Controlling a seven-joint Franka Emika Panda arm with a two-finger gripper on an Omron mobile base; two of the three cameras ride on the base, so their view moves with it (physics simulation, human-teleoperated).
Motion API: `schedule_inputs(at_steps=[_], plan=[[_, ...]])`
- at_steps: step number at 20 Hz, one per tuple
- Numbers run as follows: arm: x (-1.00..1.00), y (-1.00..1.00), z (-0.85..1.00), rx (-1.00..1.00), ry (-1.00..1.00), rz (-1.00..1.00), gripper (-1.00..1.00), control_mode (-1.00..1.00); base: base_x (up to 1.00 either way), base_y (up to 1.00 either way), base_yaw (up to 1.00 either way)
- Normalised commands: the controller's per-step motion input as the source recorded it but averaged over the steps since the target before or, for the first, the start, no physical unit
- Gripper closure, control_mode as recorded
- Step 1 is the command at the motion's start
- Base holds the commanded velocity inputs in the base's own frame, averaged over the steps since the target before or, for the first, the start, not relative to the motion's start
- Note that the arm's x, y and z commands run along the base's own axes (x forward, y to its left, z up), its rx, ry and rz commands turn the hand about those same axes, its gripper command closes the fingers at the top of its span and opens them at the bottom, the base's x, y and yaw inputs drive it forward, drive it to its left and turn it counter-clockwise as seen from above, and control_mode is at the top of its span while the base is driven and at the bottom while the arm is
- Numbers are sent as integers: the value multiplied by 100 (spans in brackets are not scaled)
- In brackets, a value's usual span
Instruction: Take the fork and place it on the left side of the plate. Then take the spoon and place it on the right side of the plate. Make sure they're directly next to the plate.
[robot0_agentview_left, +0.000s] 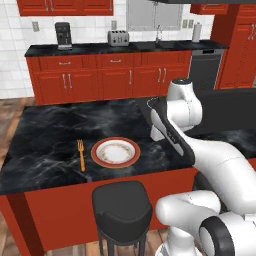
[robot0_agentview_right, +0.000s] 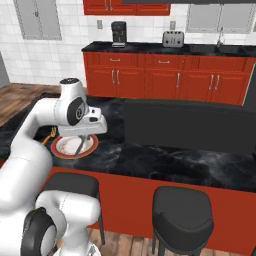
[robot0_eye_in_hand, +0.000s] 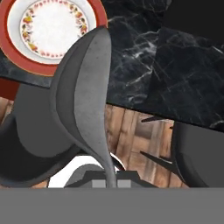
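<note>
I am watching the counter (robot0_agentview_left: 50, 145) carrying the plate (robot0_agentview_left: 115, 152), with the fork (robot0_agentview_left: 81, 154) already lying just left of that plate, while my tool (robot0_eye_in_hand: 109, 174) is gripping the spoon (robot0_eye_in_hand: 85, 100), which is hanging off the plate's right side, unplaced.

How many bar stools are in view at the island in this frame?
2. One black stool stands at the island's near side toward the right; the other stool stands just below the plate. The arm could hide more.
</note>
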Motion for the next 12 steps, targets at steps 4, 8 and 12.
schedule_inputs(at_steps=[4, 8, 12], plan=[[52, 0, -47, 0, 1, -6, 100, -100, 0, 0, 0], [44, 0, -44, -1, 1, -2, 100, -100, 0, 0, 0], [41, 0, -33, -1, 0, -2, 100, -100, 0, 0, 0]])
